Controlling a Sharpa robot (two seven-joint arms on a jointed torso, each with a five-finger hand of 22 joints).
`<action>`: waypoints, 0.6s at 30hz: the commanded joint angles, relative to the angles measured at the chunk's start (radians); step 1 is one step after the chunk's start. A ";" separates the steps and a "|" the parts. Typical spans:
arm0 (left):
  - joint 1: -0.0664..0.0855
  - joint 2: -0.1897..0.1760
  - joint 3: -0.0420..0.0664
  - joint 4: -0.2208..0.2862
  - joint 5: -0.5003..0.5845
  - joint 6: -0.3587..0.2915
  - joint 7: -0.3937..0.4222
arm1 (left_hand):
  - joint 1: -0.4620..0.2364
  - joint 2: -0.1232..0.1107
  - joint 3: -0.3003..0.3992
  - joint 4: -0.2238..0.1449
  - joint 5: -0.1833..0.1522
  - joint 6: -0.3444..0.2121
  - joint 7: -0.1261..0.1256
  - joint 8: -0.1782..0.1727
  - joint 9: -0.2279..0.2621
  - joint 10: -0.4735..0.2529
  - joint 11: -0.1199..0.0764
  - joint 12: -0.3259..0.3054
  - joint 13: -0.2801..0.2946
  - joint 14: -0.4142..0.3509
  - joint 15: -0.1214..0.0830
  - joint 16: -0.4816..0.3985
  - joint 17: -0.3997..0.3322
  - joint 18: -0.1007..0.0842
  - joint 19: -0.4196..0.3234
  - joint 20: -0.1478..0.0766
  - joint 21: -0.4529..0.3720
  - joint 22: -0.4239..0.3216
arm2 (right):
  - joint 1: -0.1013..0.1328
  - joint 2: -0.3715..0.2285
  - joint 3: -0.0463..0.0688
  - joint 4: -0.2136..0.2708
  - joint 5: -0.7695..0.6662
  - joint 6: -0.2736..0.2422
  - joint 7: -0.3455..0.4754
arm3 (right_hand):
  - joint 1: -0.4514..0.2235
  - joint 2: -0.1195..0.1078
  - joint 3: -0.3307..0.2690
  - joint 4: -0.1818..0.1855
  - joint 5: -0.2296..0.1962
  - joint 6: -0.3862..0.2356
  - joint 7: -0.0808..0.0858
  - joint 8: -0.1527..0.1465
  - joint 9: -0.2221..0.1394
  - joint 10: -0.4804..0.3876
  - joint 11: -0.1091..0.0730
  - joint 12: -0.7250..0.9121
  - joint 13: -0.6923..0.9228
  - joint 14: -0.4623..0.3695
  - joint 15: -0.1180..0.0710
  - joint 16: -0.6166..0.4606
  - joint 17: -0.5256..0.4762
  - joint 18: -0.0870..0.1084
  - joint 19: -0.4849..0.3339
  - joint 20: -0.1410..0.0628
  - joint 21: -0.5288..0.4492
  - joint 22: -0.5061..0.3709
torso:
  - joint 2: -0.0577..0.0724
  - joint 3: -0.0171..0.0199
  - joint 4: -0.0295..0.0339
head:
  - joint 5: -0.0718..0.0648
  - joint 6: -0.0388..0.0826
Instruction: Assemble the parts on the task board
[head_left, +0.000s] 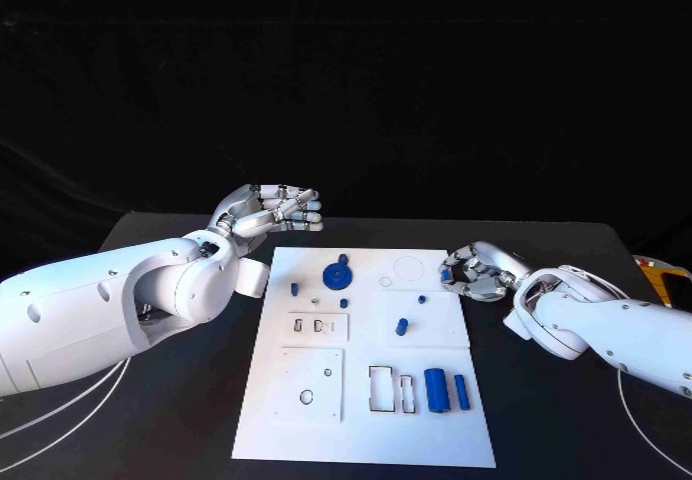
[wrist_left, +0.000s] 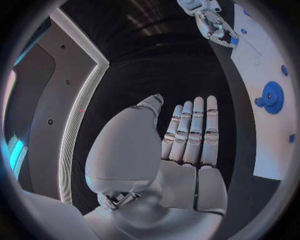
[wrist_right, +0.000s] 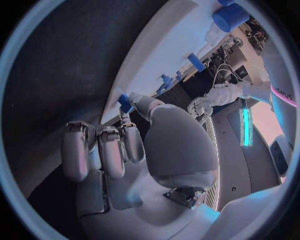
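Observation:
The white task board (head_left: 433, 350) lies in the middle of the black table. On it are a blue gear (head_left: 338, 273), several small blue pegs such as one (head_left: 402, 325) near the middle, and two blue cylinders (head_left: 436, 390) in the near right part. My right hand (head_left: 476, 272) sits at the board's right edge with fingers curled, pinching a small blue part (wrist_right: 125, 103) between thumb and fingertip; the part (wrist_left: 232, 40) is also visible from the left wrist. My left hand (head_left: 274, 210) hovers beyond the board's far left corner, fingers (wrist_left: 194, 130) straight and holding nothing.
A separate white plate (head_left: 310, 385) with two holes lies on the board's near left, beside a rectangular slot (head_left: 385, 390). An orange-edged object (head_left: 666, 280) sits at the table's right edge. Bare black table (head_left: 577, 420) flanks the board on both sides.

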 joint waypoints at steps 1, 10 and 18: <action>0.001 0.001 0.001 0.002 0.003 0.011 0.004 | 0.003 0.001 0.006 -0.001 -0.004 0.000 0.006 -0.001 0.000 0.001 0.007 -0.003 -0.001 0.000 -0.003 -0.004 0.002 0.005 0.003 0.003 -0.005 -0.002 | -0.001 0.002 0.000 0.001 -0.018 -0.014 -0.006 | -0.004 0.015 0.012 -0.002 -0.006 0.013 0.000 0.010 0.003 0.006 -0.004 0.007 0.089 0.091 -0.010 0.002 0.203 -0.009 0.007 -0.001 0.003 0.127 | 0.000 -0.0004 0.0003 | 0.000 0.000; 0.001 0.000 0.001 0.002 0.003 0.011 0.004 | 0.003 0.002 0.007 -0.001 -0.004 0.000 0.006 -0.001 -0.001 0.000 0.007 -0.004 -0.001 0.000 -0.003 -0.005 0.003 0.005 0.003 0.003 -0.005 -0.002 | -0.001 -0.001 0.000 0.019 -0.018 -0.069 0.001 | -0.012 0.042 0.039 -0.014 -0.022 0.043 -0.014 0.034 0.015 0.015 -0.016 0.012 0.096 0.093 -0.020 0.004 0.210 -0.012 0.016 -0.011 0.013 0.138 | -0.001 -0.0007 -0.0003 | 0.001 -0.001; 0.001 0.000 0.001 -0.001 0.003 0.011 0.004 | 0.003 0.002 0.007 -0.001 -0.004 0.000 0.006 -0.001 -0.001 0.000 0.007 -0.004 -0.001 0.000 -0.003 -0.005 0.003 0.005 0.003 0.003 -0.005 -0.002 | 0.013 -0.015 0.003 0.093 -0.014 -0.093 -0.023 | -0.016 0.047 0.045 -0.019 -0.034 0.048 -0.018 0.041 0.018 0.017 -0.020 0.013 0.097 0.093 -0.024 0.005 0.212 -0.012 0.018 -0.014 0.014 0.139 | -0.004 -0.0022 -0.0002 | 0.001 -0.002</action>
